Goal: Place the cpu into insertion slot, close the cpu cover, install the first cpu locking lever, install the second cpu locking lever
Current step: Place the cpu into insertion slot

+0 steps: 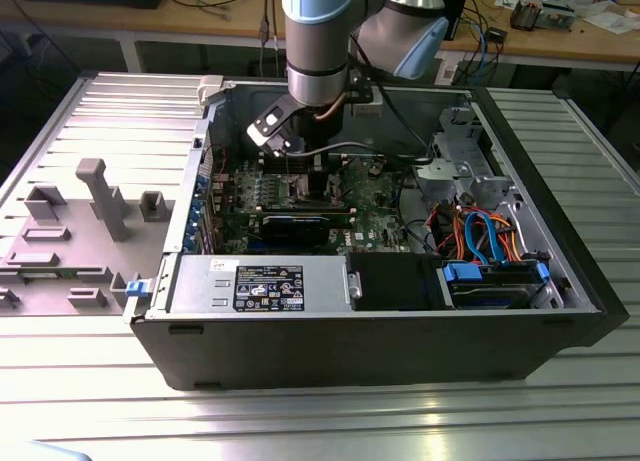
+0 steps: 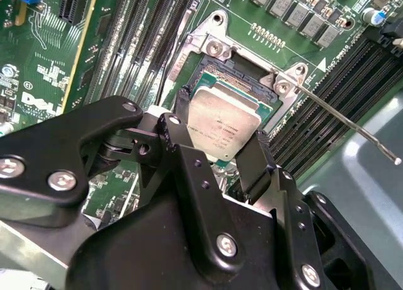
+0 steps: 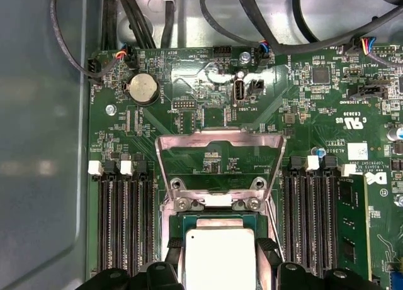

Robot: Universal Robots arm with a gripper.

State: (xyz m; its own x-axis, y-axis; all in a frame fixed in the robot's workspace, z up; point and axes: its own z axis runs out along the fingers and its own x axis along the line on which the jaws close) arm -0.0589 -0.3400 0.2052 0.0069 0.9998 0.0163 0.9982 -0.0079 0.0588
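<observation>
While the cpu cover [image 3: 217, 139] stands open, the gripper [image 2: 219, 136] clamps the cpu [image 3: 220, 258] over the insertion slot [image 2: 242, 71]

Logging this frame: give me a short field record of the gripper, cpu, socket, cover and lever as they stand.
gripper: fingers shut on the cpu
cpu: held at the insertion slot; cannot tell if seated
cpu cover: swung open, clear of the slot
locking lever: one thin rod sticking out free, not latched
</observation>
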